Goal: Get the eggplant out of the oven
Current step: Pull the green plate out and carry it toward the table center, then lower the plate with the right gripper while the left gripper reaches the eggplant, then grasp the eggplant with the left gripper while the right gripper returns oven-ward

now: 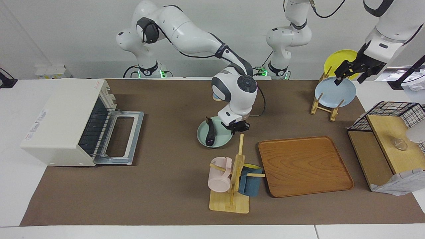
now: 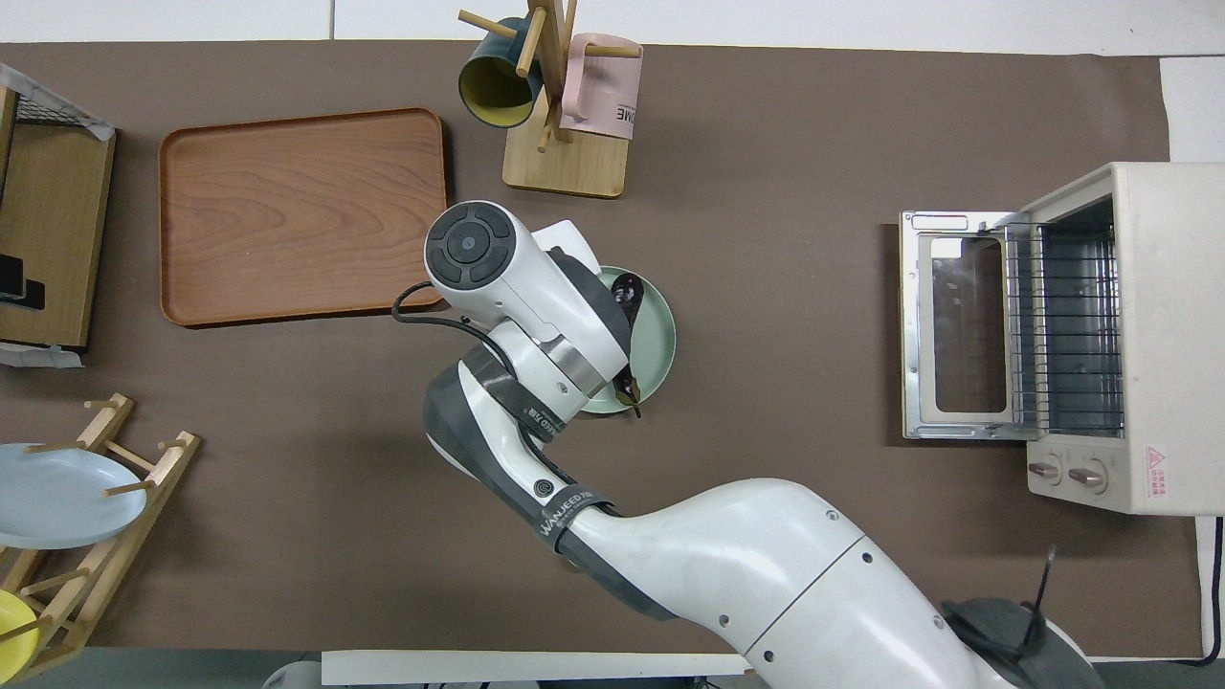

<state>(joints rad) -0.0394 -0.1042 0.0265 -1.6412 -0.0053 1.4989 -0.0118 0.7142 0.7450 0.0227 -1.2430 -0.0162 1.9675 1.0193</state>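
The dark purple eggplant point(image 1: 210, 135) lies on a round mint-green plate point(image 1: 220, 141) in the middle of the mat, just nearer to the robots than the mug rack. My right gripper point(image 1: 236, 127) is shut on the plate's rim at the side toward the left arm's end. In the overhead view the right arm covers much of the plate point(image 2: 657, 335) and the eggplant point(image 2: 627, 287). The cream-white oven point(image 1: 63, 119) stands at the right arm's end, its door point(image 1: 121, 137) dropped open and its rack bare point(image 2: 1067, 330). My left gripper point(image 1: 352, 72) waits, open, over the plate rack.
A mug rack point(image 1: 232, 181) with a pink and a blue mug stands close to the plate. A wooden tray point(image 1: 305, 166) lies beside it. A plate rack holds a blue plate point(image 1: 333, 93) and a yellow plate point(image 1: 338, 58). A wooden shelf with a wire basket point(image 1: 388, 139) stands at the left arm's end.
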